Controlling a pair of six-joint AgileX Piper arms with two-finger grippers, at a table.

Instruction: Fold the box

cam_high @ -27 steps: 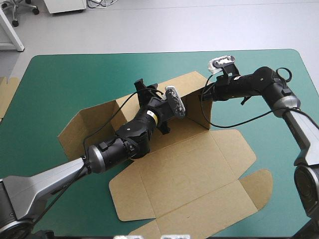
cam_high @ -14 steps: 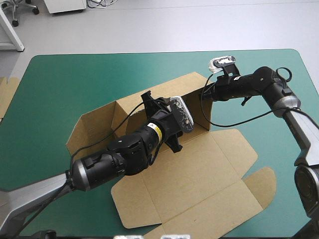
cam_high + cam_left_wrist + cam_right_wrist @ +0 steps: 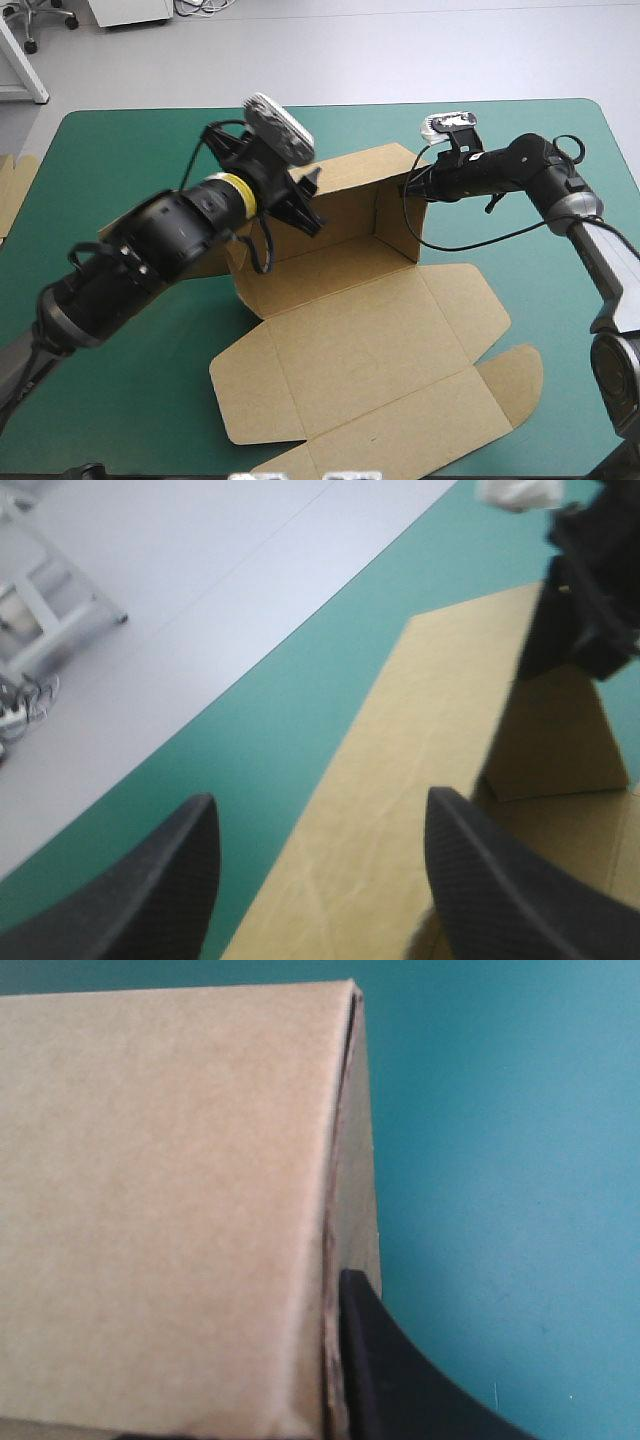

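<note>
1. Locate the box (image 3: 350,330). It sits at the middle of the desk (image 3: 120,170), on the teal-green cover. Its rear wall and one side wall stand upright. The lid panel and its flaps lie flat on the cover, on the side of the box away from both pincers.

2. Check the right pincer (image 3: 410,188). It is clamped on the box at the corner where the rear wall meets the raised side wall.
- The high view shows only that the pincer meets that corner.
- The right wrist view shows the contact. One black finger (image 3: 390,1370) lies against the outer face of the side wall, and the brown board (image 3: 160,1210) fills the field beside it. The second finger is hidden behind the board.

3. Check the left pincer (image 3: 308,200). Its fingers stand apart and hold nothing.
- The left wrist view shows the gap (image 3: 320,810). The top edge of the rear wall (image 3: 400,780) runs ahead of and beneath the pincer, closer to one finger than to the other.
- The high view shows the left arm raised over the opposite end of the box, and it hides that end of the box.
- The left wrist view also shows the right pincer as a dark shape (image 3: 575,610) ahead, at the far corner of the wall.

4. Note the spare board (image 3: 12,190) at the desk's left edge, well apart from both pincers.
</note>
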